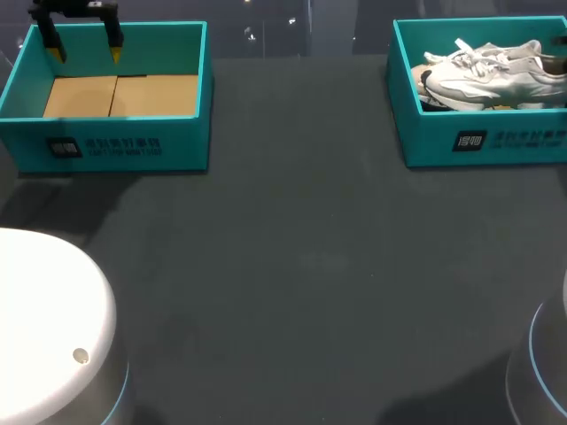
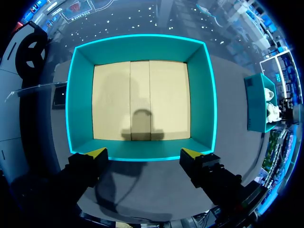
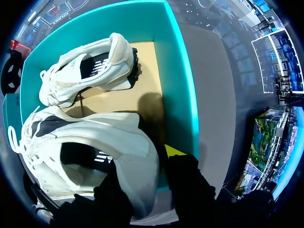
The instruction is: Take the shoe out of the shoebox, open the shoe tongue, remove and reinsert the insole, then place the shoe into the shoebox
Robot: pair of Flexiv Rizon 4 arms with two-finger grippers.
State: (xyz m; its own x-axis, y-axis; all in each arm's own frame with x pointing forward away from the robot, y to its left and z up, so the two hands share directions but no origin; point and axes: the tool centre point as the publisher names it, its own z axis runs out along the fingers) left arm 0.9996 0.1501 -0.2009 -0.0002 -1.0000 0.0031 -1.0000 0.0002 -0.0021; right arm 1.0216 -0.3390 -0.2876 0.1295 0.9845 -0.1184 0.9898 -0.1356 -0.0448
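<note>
Dark grey table (image 1: 301, 266), a teal box at each far corner. Left gripper (image 2: 143, 154) hung over the near wall of the empty box (image 2: 202, 95), spread wide, nothing held; only a cardboard floor showed inside. The shoebox (image 1: 483, 142) at far right held two white trainers with black patches, lying close together with their soles down. Right gripper (image 3: 147, 171) was down inside the shoebox at the heel end of the near shoe (image 3: 109, 137), by the box wall. Could not tell whether it had closed on the shoe or merely sat against it, as one yellow tip was hidden. The far shoe (image 3: 90, 66) lay ahead of it, apart from the gripper, its opening turned toward the camera. Judged the shoe already being lifted. Handling, by estimate: a light thing with a soft mesh upper that will crumple under a pinch, and a firmer sole and heel. The padded heel collar looked the best place to take hold, one side in the opening and one outside, so the shoe should hang toe-down without slipping. Loose laces might snag the far shoe or the box rim on the way out.
</note>
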